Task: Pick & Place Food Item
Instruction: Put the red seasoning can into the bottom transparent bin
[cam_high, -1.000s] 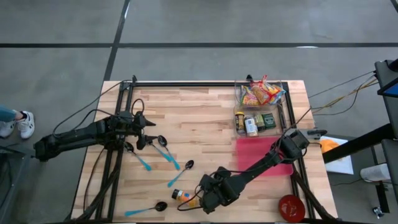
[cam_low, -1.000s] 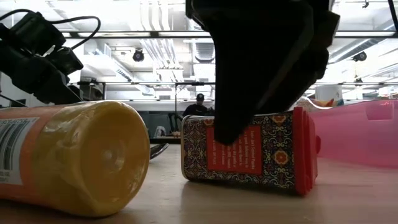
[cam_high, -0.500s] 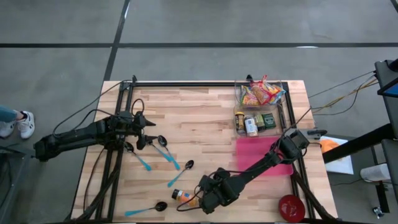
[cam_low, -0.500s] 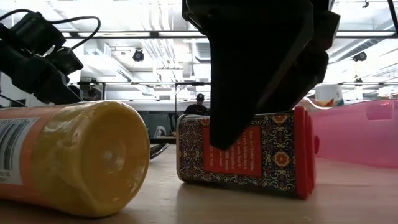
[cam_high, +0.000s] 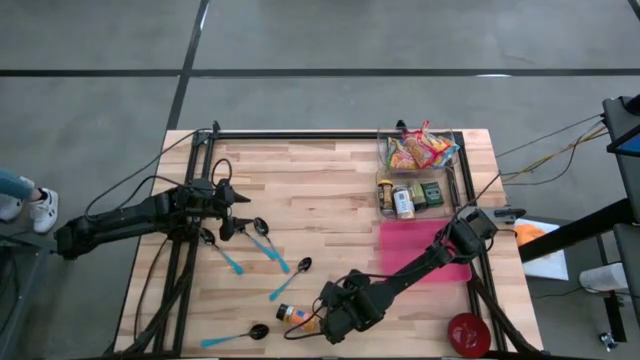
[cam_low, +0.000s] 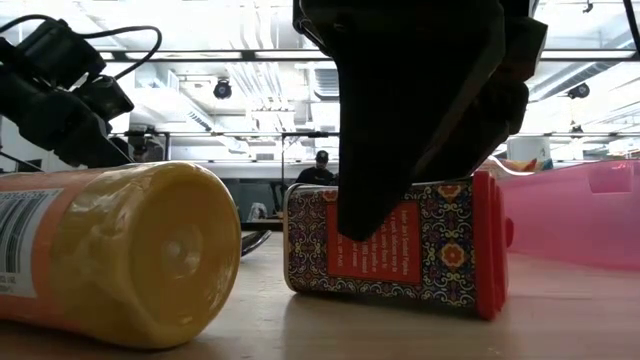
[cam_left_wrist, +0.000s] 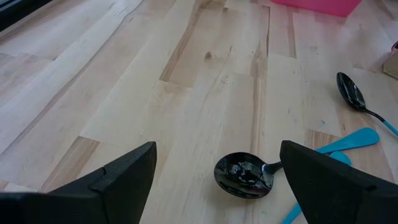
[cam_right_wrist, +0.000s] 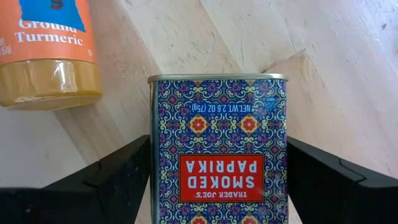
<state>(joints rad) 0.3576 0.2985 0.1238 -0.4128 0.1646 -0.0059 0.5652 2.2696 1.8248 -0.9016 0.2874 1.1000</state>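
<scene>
A patterned paprika tin (cam_right_wrist: 217, 143) with a red cap (cam_low: 490, 245) lies on its side near the table's front edge. My right gripper (cam_right_wrist: 217, 180) is down over it, one finger at each long side. An orange turmeric jar (cam_low: 120, 255) lies on its side just beside the tin; in the high view this jar (cam_high: 293, 314) shows next to my right gripper (cam_high: 332, 318). My left gripper (cam_high: 232, 208) waits open at the table's left, above a black spoon (cam_left_wrist: 244, 176). My right gripper pinches the paprika tin between its two fingers, one on each long side (cam_right_wrist: 154, 168). The fingers (cam_low: 380, 150) slant down from above and lie across the tin, near its middle. The tin stays level, its broad face on the wood.
A pink tray (cam_high: 425, 250) lies right of the tin. Behind it, at the far right, stands a clear bin of snack packets (cam_high: 420, 150) with small jars (cam_high: 405, 195) in front. A red bowl (cam_high: 467, 333) sits at the near right corner. Several blue-handled spoons (cam_high: 270, 250) lie left of centre.
The paprika tin has shifted a little along the table toward the turmeric jar, together with my right gripper's fingers, then both kept still.
</scene>
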